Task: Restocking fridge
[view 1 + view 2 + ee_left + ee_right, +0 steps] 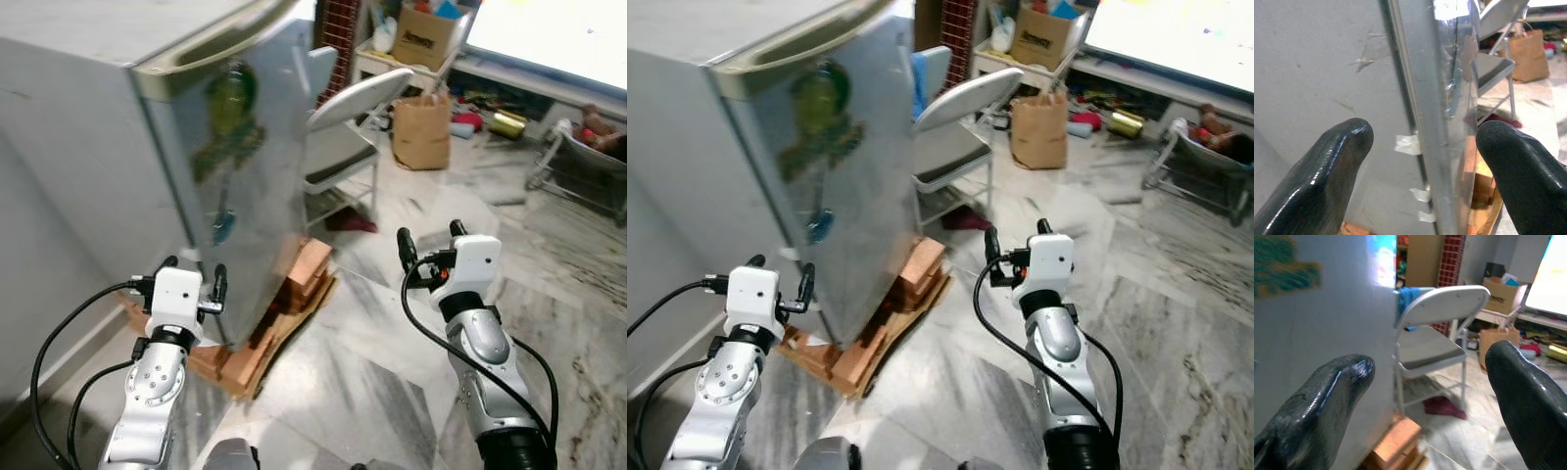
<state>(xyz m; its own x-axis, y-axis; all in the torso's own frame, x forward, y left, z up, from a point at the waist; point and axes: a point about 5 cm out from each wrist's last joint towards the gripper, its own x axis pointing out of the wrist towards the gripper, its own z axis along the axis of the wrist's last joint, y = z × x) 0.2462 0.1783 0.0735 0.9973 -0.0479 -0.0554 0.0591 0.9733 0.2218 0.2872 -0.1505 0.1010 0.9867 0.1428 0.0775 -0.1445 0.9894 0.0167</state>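
Observation:
A grey fridge (147, 166) stands at the left on stacked bricks (294, 294), its silver door (250, 147) shut and carrying blurred green and blue stickers. My left gripper (194, 279) is open low at the fridge's front corner, its fingers (1332, 166) spread to either side of the door's edge (1442, 122). My right gripper (431, 245) is open and holds nothing, out over the marble floor to the right of the fridge. Its fingers (1327, 396) point toward the door and a folding chair.
A white folding chair (343, 127) stands just behind the fridge door. A brown paper bag (421, 132), a cardboard box (423, 37) on a low shelf and clutter lie farther back. A metal-framed seat (578, 166) is at the right. The marble floor (372, 343) lies open between my arms.

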